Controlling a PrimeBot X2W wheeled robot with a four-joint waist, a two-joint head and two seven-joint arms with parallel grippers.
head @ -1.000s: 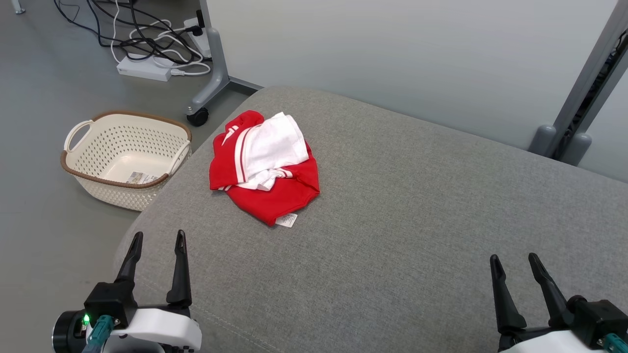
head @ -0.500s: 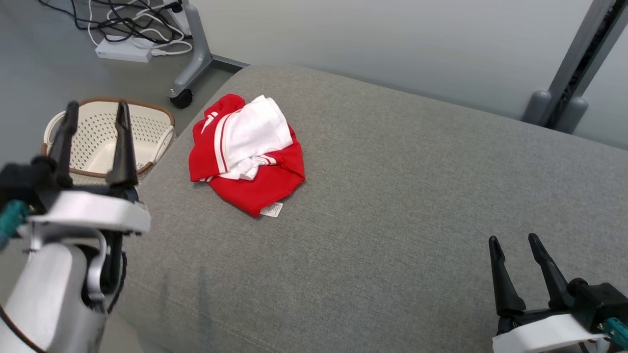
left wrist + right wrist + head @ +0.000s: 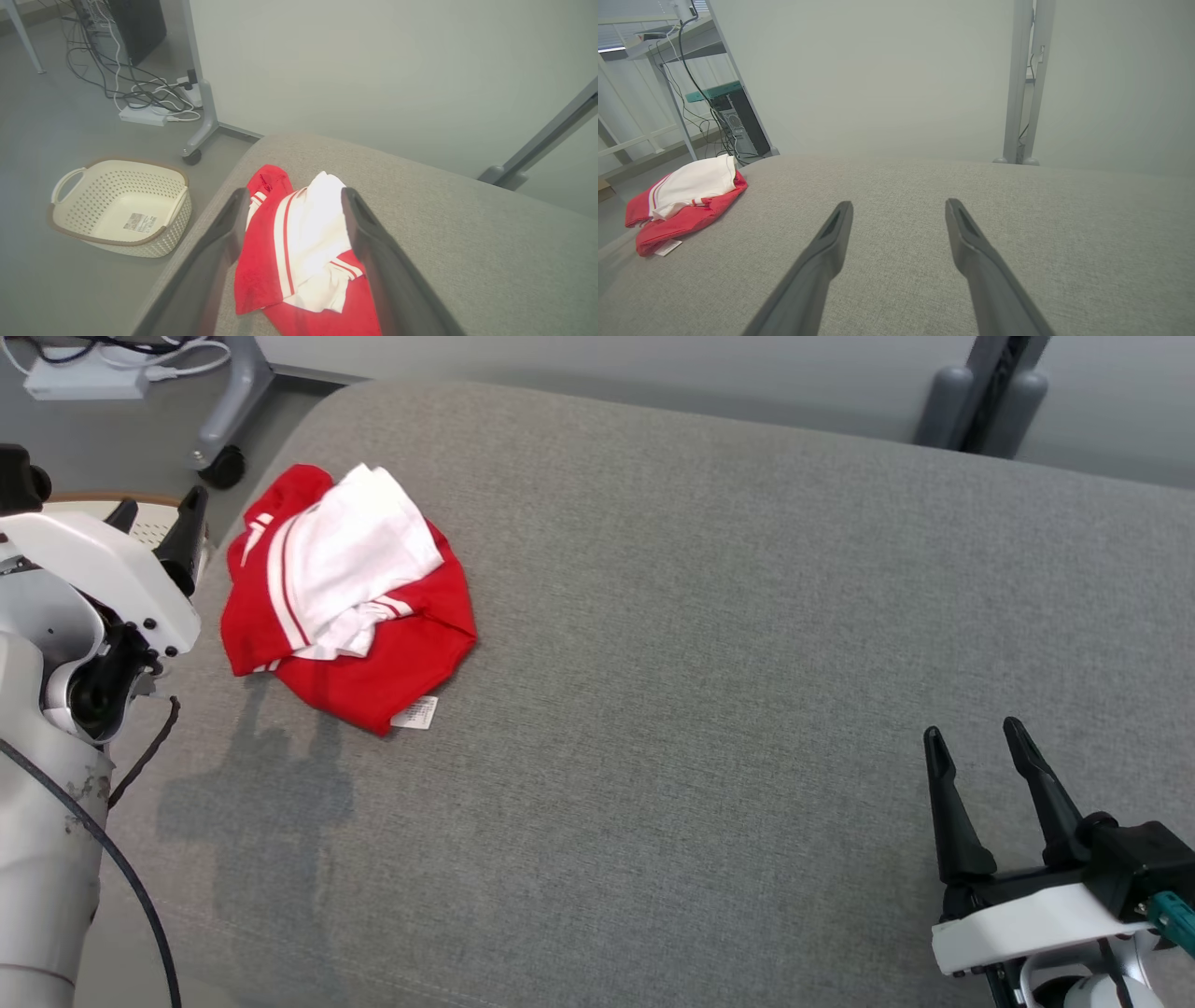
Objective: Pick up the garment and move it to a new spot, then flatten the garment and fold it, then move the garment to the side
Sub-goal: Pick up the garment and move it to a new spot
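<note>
At the upper left of the head view, the crumpled red-and-white garment [image 3: 345, 597] lies bunched near the rounded corner of the grey upholstered cushion [image 3: 747, 616], not yet lifted. The left gripper [image 3: 157, 513] hangs just beside it, fingers wide and empty, framing the cloth in its wrist view; lined up for a grab, I'd say. The right gripper [image 3: 974, 733], lower right and well apart, is equally wide and empty. A white tag [image 3: 414, 712] pokes from the hem, its print too small to read, like the sticker [image 3: 137, 221] inside the perforated basket [image 3: 140, 249] on the floor.
</note>
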